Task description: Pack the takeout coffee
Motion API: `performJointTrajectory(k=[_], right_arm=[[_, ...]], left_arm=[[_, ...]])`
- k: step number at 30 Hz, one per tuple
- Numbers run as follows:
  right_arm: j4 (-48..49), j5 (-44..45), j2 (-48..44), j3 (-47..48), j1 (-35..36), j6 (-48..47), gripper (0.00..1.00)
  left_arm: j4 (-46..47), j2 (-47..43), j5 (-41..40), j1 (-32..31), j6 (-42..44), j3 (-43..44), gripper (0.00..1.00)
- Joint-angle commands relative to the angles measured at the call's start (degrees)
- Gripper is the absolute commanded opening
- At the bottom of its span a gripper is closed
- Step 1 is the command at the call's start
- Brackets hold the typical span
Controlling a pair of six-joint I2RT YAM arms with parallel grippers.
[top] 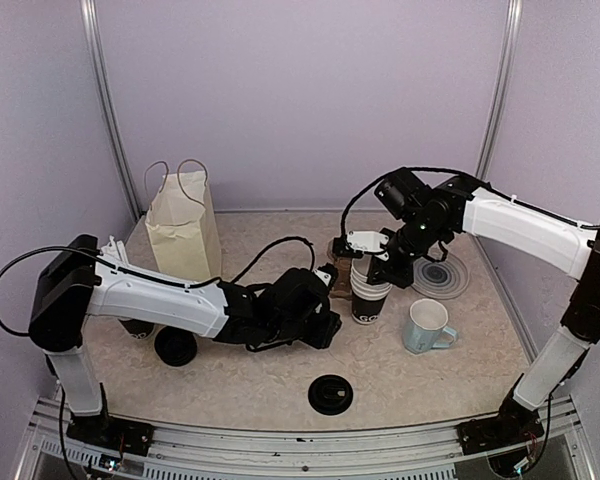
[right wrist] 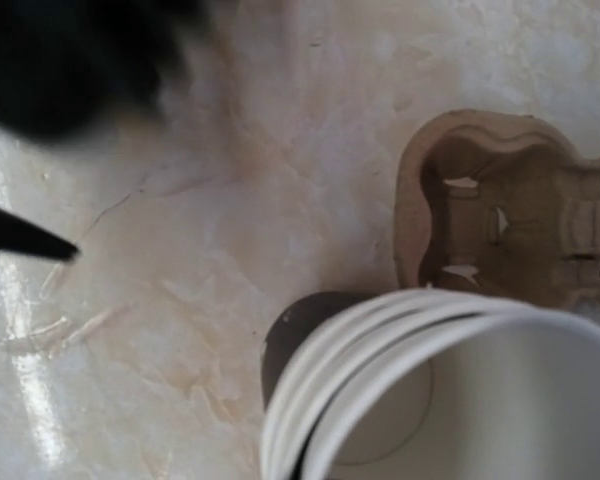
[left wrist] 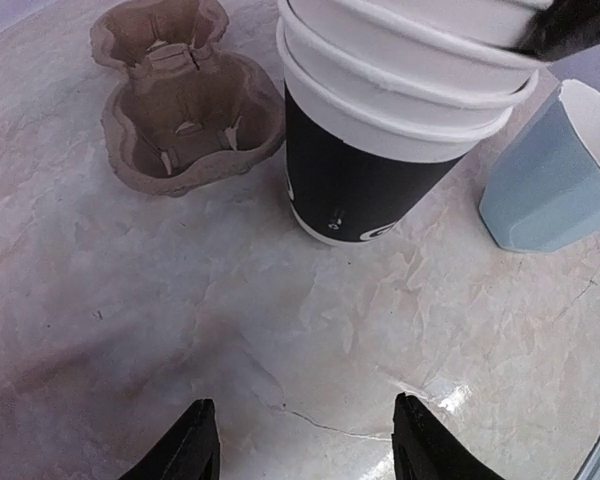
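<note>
Mid-table, the nested stack of black paper cups with white lettering (top: 368,300) stood upright just beside the brown pulp cup carrier (left wrist: 180,110), with the light-blue ceramic mug (top: 427,327) on its other side. Right gripper (top: 368,258) was pressed together at the top cup's rim, couldn't tell if it actually pinched it. Left gripper (left wrist: 305,440) sat low nearby, fingers spread, holding nothing

White lettering stands on the black wall of the lowest cup in the stack of paper cups (top: 368,305), directly under the right claw (top: 368,260); the top view shows only 2 letters, seemingly "GO"; ahead of the left claw (left wrist: 307,402), the cup's base bears cut-off white strokes, unreadable.
</note>
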Motion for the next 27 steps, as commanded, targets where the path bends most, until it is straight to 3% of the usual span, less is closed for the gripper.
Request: performJointTrajectory(k=[1,6,8,11,23,25,27], right_arm=[[1.7,0.3,-3.8,0.3,-0.3,1.1,0.0],[2.0,-3.3,-3.8,0.6,-1.5,1.7,0.0],[5.7,1.9,-4.9,-0.1,-1.3,2.7,0.0],[1.4,-5.5,-3.3,5.6,-4.2,3.9,0.0],[0.6,-3.5,-2.2,1.7,-5.6,3.6,0.0],[-1.1,-6.7,-2.2,4.0,-6.7,3.6,0.0],[0.3,-4.4,-2.6,4.0,-6.6,4.0,0.0]], left_arm=[[3.8,3.2,2.4,0.5,1.9,1.9,0.58],[7.4,4.2,3.6,0.8,1.5,1.6,0.58],[8.0,4.5,4.1,0.9,1.4,1.4,0.58],[9.0,4.8,4.8,1.2,1.0,1.0,0.58],[18.7,8.2,9.2,3.0,0.2,1.1,0.58],[20.1,8.3,9.6,3.2,-0.7,1.2,0.59],[20.6,7.9,10.1,3.6,-3.6,1.1,0.6]])
